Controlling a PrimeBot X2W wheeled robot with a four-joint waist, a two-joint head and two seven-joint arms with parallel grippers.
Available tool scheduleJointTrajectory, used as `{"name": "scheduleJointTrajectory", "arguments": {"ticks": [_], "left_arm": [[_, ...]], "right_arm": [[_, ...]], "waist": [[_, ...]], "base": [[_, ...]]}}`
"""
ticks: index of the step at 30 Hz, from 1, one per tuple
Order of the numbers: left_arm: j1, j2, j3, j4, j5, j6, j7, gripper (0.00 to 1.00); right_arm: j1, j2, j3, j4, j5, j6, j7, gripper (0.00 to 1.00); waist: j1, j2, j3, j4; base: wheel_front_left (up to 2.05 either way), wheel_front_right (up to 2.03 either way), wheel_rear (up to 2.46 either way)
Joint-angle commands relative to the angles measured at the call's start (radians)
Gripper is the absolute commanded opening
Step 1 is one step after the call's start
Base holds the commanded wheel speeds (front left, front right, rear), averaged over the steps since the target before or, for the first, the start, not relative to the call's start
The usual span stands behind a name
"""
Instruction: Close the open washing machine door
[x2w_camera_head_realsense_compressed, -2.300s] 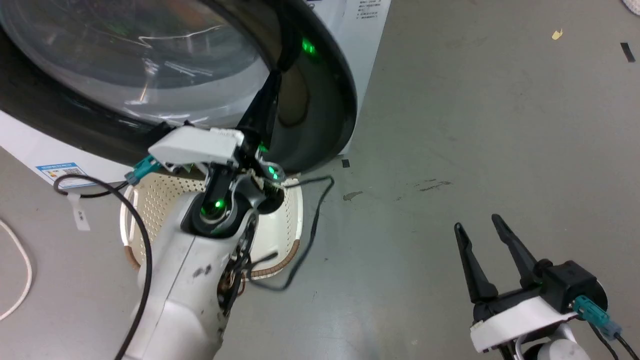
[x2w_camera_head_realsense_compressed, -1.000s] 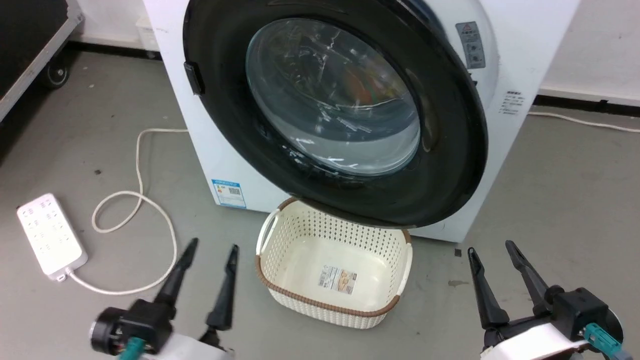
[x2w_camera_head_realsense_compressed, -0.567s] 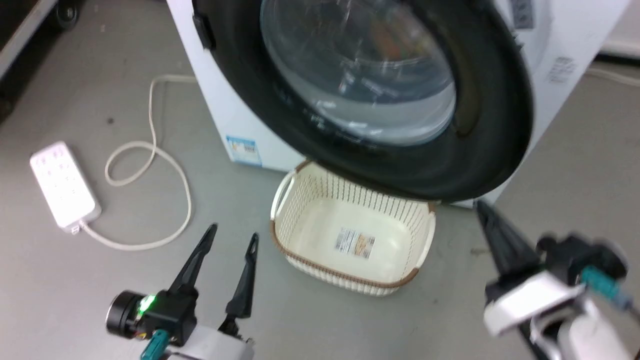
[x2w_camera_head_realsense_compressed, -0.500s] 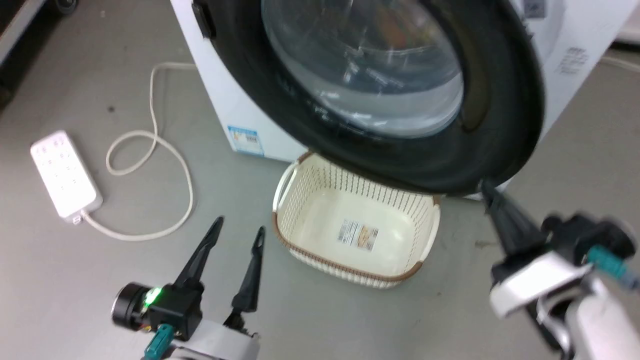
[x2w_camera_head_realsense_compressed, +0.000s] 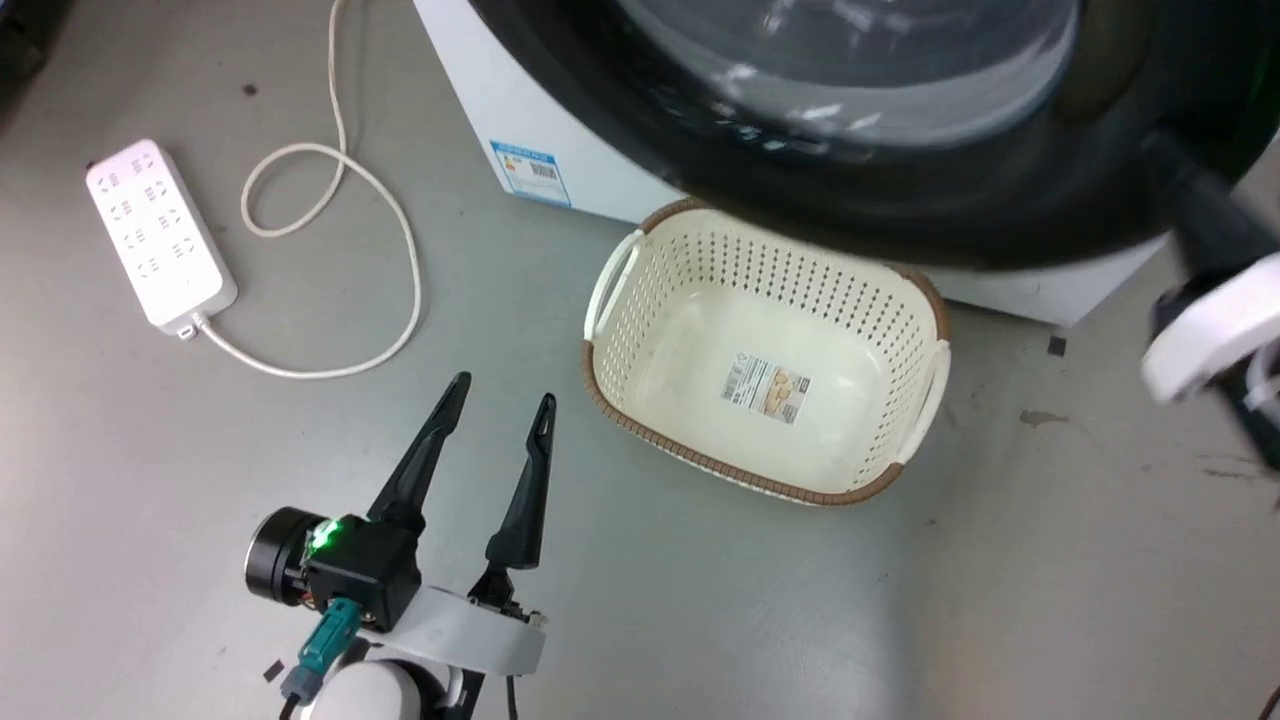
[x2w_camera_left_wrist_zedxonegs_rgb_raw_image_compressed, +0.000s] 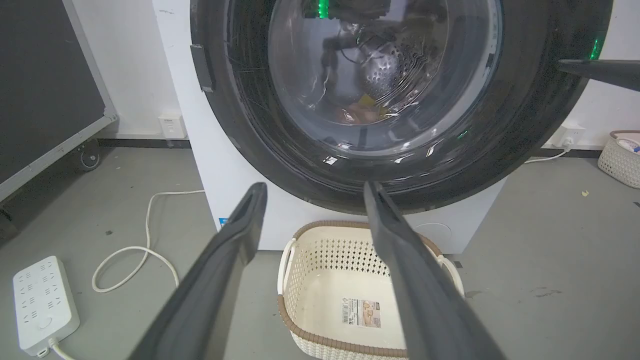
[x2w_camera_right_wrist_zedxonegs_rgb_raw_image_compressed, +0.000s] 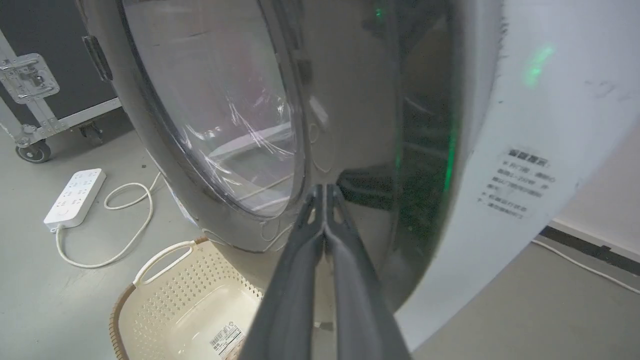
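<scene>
Washing machine door (x2w_camera_right_wrist_zedxonegs_rgb_raw_image_compressed: 350, 100) rim faces the pinched-together right tool (x2w_camera_right_wrist_zedxonegs_rgb_raw_image_compressed: 325, 190)

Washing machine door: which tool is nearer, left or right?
Right. The right tool, shut, has its tips at the black rim of the washing machine door; contact unclear. The left tool, open, hangs over the floor beside the laundry basket, clear of the door.

You see the washing machine door (x2w_camera_left_wrist_zedxonegs_rgb_raw_image_compressed: 525, 130) with a glossy black rim around clear glass; the washer (x2w_camera_left_wrist_zedxonegs_rgb_raw_image_compressed: 192, 160) is white. The basket (x2w_camera_head_realsense_compressed: 800, 275) is cream, dotted with rows of small holes, with a brown woven rim and a printed label. The power strip (x2w_camera_head_realsense_compressed: 160, 232) and its cord (x2w_camera_head_realsense_compressed: 418, 295) are white, the floor (x2w_camera_head_realsense_compressed: 130, 450) plain grey. The left hand (x2w_camera_head_realsense_compressed: 503, 388) has black fingers, a green light and a teal plug.
</scene>
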Motion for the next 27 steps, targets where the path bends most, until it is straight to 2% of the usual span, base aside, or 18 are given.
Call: {"name": "scheduleJointTrajectory", "arguments": {"ticks": [1,7,15,24,25,26,27], "left_arm": [[-0.02,-0.003,-0.001,0.001,0.007,-0.005,-0.004,1.0],[-0.04,-0.009,0.003,0.001,0.007,-0.007,-0.004,1.0],[-0.051,-0.013,0.006,0.003,0.013,-0.01,-0.004,1.0],[-0.04,-0.018,0.028,0.016,0.005,-0.011,-0.004,1.0],[-0.037,-0.018,0.032,0.019,0.003,-0.011,-0.004,1.0],[-0.033,-0.019,0.038,0.022,0.001,-0.011,-0.004,1.0],[-0.029,-0.019,0.044,0.025,-0.002,-0.011,-0.004,1.0]], "right_arm": [[-0.047,-0.018,-0.01,0.022,0.012,-0.001,0.007,0.0],[-0.182,-0.042,-0.034,0.13,0.024,-0.001,0.035,0.0],[-0.313,-0.043,-0.062,0.255,0.002,-0.001,0.039,0.0],[-0.285,0.009,-0.051,0.311,0.007,-0.001,-0.061,0.0],[-0.266,0.013,-0.044,0.306,0.004,-0.001,-0.083,0.66],[-0.243,0.018,-0.038,0.297,0.002,-0.001,-0.108,1.0],[-0.216,0.026,-0.042,0.291,0.004,-0.001,-0.129,1.0]], "waist": [[-0.0002,-0.0001,0.013,0.003],[-0.0002,-0.0001,0.043,0.004],[-0.0002,-0.0001,0.059,0.0],[-0.0002,-0.0001,-0.006,-0.031],[-0.0002,-0.0001,-0.022,-0.036],[-0.0002,-0.0001,-0.04,-0.042],[-0.0002,-0.0001,-0.058,-0.048]], "base": [[0.0,0.0,0.0],[0.0,0.0,0.0],[0.0,0.0,0.0],[0.0,0.0,0.0],[0.0,0.0,0.0],[0.0,0.0,0.0],[0.0,0.0,0.0]]}}
